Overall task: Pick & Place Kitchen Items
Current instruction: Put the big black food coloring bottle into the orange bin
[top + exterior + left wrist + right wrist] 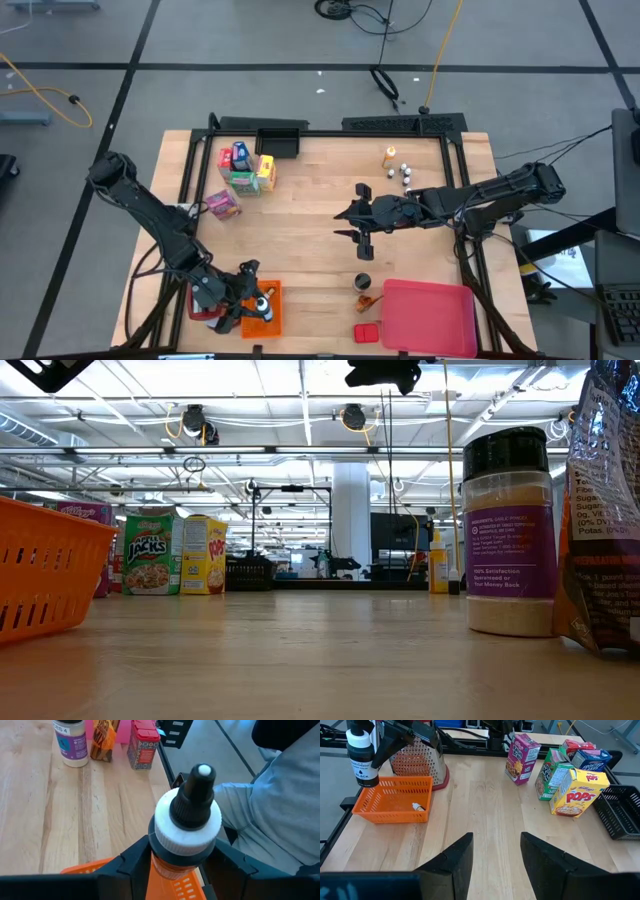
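1. Left gripper [262, 301], over the orange plastic slatted crate [270, 318] at the tabletop's near-left corner, clamped round a small white-capped, black-nozzled bottle [187, 822]; label hidden there, readable only from the right wrist.
2. Right gripper [361, 235], mid-table, parted, empty.
3. Cardboard cereal boxes [243, 171] clustered far-left.

A white-capped bottle [186, 817] with a black nozzle stands upright over the orange crate [262, 311] near the table's front left corner. Cereal boxes, yellow [266, 172], green [243, 181], blue [241, 155], red [227, 158] and pink [223, 204], cluster near the back left. Tiny white-capped bottles [405, 173] and an orange bottle [389, 156] stand near the back right. A dark-lidded spice jar [363, 281] stands near the front edge.
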Robot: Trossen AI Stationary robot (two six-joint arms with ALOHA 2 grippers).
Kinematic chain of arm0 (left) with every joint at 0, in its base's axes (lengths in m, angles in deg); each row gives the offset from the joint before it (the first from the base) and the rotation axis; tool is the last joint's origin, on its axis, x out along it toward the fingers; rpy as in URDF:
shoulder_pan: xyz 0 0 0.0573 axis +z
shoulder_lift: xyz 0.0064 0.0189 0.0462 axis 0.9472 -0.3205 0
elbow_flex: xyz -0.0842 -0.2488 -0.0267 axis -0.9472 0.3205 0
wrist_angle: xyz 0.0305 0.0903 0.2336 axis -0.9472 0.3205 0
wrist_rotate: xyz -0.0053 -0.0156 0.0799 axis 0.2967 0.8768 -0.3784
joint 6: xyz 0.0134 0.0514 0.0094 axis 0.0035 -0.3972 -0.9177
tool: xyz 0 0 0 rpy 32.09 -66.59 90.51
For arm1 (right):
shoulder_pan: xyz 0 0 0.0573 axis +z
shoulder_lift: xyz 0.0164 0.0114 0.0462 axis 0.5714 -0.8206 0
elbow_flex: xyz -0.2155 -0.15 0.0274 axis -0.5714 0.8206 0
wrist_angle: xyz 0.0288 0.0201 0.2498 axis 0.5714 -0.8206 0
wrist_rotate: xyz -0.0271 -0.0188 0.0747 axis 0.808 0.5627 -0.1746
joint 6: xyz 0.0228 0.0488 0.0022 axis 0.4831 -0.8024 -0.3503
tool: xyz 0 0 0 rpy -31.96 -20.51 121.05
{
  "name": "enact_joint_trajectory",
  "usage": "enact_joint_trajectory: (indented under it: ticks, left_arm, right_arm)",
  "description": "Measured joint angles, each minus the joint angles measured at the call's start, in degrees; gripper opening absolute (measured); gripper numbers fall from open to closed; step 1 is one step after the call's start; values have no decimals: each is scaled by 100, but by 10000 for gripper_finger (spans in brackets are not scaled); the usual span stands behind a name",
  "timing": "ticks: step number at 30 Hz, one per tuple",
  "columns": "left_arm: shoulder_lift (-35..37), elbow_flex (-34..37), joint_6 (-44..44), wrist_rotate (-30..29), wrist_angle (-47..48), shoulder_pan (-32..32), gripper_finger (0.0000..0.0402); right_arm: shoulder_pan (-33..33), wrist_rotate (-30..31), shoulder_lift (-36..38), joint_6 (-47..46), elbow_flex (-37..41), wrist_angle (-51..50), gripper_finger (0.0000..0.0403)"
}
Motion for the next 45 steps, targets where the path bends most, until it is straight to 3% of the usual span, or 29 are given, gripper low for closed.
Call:
enact_joint_trajectory:
  ticks: [45]
  left_arm:
    - [0,-7,156,17,-168,11,175]
  right_arm:
    - [-1,-1,0,-1,0,1,155]
